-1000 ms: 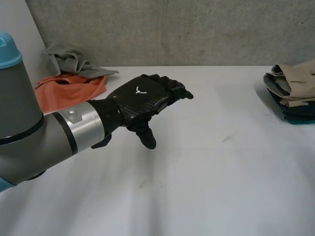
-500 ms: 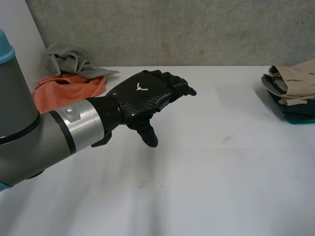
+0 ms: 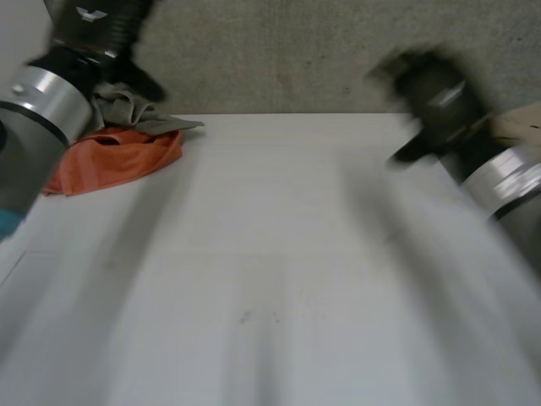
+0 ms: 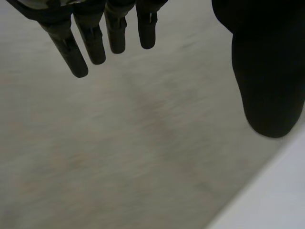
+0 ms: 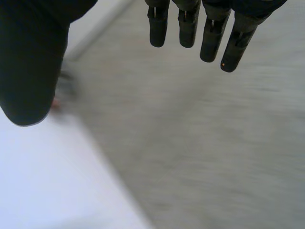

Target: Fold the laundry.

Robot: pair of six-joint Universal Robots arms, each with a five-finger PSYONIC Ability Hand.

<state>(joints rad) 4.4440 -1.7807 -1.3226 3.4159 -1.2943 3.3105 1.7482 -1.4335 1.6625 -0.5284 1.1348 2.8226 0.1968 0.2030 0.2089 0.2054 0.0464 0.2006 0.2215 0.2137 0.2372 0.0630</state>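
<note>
An orange cloth (image 3: 118, 156) lies crumpled at the table's far left, with a grey cloth (image 3: 127, 108) bunched behind it. My left hand (image 3: 106, 30) is raised above that heap and touches neither cloth. In its own wrist view the left hand (image 4: 93, 38) has straight fingers and holds nothing. My right hand (image 3: 427, 89) hangs over the table's far right, blurred by motion. In its wrist view the right hand (image 5: 209, 33) is spread and empty as well. Both palms face the grey wall.
A sliver of a beige folded garment (image 3: 520, 127) shows behind the right forearm at the far right edge. The white table (image 3: 279, 254) stretches bare between the arms. A grey wall (image 3: 296, 51) stands right behind it.
My left hand has swung from the table's middle up and to the left, above the cloth heap. The right arm has come into view at the right, covering most of the folded stack.
</note>
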